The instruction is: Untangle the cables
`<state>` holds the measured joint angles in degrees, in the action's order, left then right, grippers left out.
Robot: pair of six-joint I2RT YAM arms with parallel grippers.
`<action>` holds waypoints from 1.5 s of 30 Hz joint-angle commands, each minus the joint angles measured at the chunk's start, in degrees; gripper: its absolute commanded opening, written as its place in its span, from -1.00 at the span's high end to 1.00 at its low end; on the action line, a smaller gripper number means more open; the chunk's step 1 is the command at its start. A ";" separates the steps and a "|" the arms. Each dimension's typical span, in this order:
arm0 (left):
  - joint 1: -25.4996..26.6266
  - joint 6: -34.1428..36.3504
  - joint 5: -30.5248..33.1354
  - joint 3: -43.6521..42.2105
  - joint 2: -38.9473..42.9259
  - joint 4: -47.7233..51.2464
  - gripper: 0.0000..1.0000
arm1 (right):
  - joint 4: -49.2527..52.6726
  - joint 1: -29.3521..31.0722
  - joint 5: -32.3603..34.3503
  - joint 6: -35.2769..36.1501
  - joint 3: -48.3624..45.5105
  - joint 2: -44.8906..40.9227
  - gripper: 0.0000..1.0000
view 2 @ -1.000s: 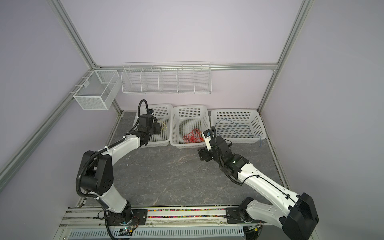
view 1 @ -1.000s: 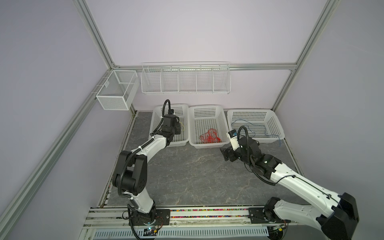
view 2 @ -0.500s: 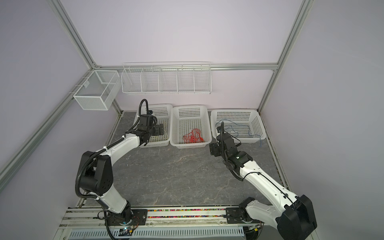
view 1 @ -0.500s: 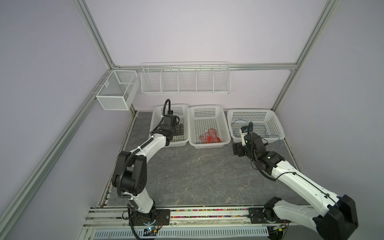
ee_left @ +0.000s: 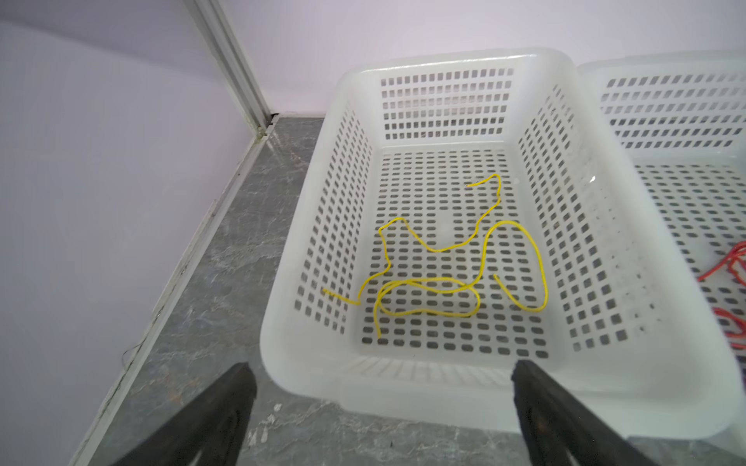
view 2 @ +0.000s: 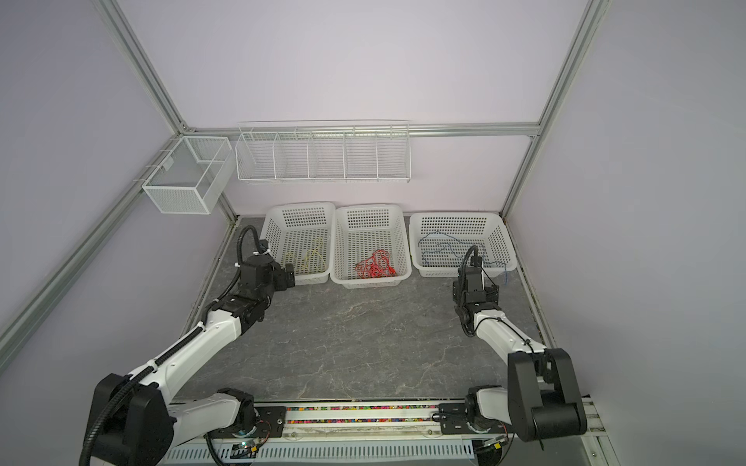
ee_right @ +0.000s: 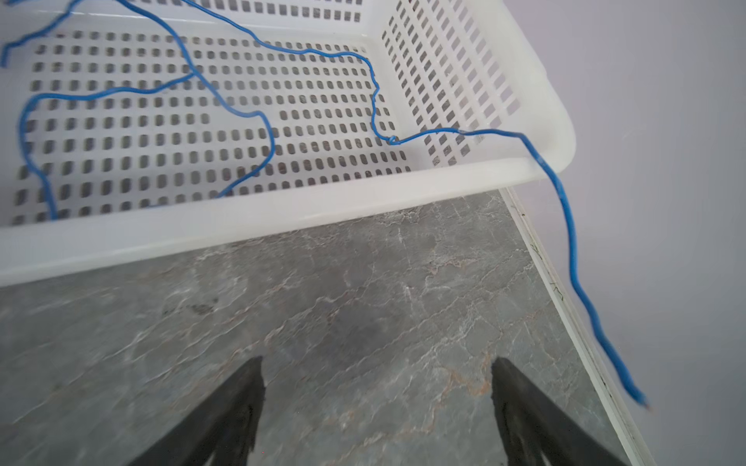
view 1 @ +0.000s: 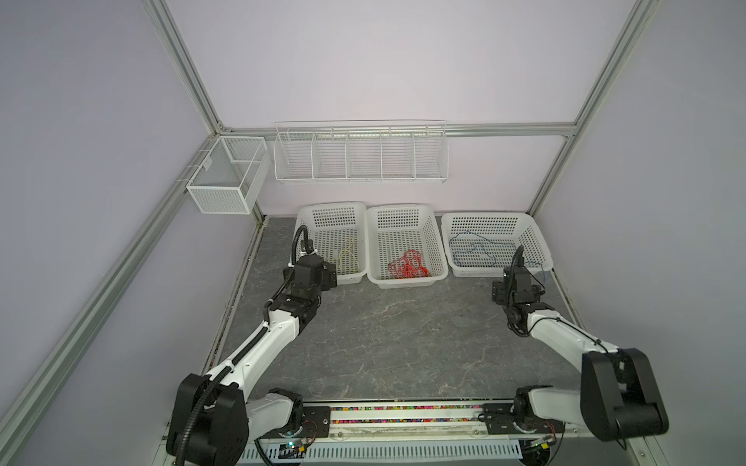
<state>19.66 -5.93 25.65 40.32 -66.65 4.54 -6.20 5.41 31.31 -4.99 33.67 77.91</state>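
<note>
Seemingly near done | yellow cable (ee_left: 438, 250) lay loose in left basket (view 1: 331, 205); red cable (view 1: 407, 264) bunched in middle basket (view 1: 399, 207), likely needing loosening; blue cable (ee_right: 570, 226) in right basket (view 1: 484, 216), end trailing over rim | left pincer (ee_left: 381, 365) and right pincer (ee_right: 377, 359) gaped wide, empty.

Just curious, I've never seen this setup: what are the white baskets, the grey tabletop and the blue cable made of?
White baskets: probably moulded plastic, smooth, faintly glossy, slotted walls.
Grey tabletop: marble-like veining, stone or printed laminate; cannot tell which.
Blue cable: thin wire, apparently plastic-coated, matte, keeps its kinks.
</note>
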 commanded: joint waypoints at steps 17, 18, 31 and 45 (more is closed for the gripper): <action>-13.42 2.76 -0.32 -21.05 -4.29 -40.65 -0.99 | -44.42 -2.88 -19.11 6.93 -12.29 9.55 -0.78; -13.42 3.03 -1.15 -20.41 -5.40 -41.00 -0.99 | -45.53 -2.91 -19.03 7.09 -12.53 9.96 -0.78; -14.47 2.21 -1.49 -24.85 -19.66 -65.78 -0.99 | -43.37 -4.56 -22.61 6.24 -11.61 9.73 -0.78; -13.64 3.85 -0.49 -18.29 -22.74 -58.48 -0.99 | -43.13 -4.60 -22.70 6.31 -11.54 9.75 -0.77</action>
<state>5.91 -2.70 24.36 21.98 -88.58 -52.25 -48.31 0.99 9.13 0.71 21.93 87.46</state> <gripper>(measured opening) 0.994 0.887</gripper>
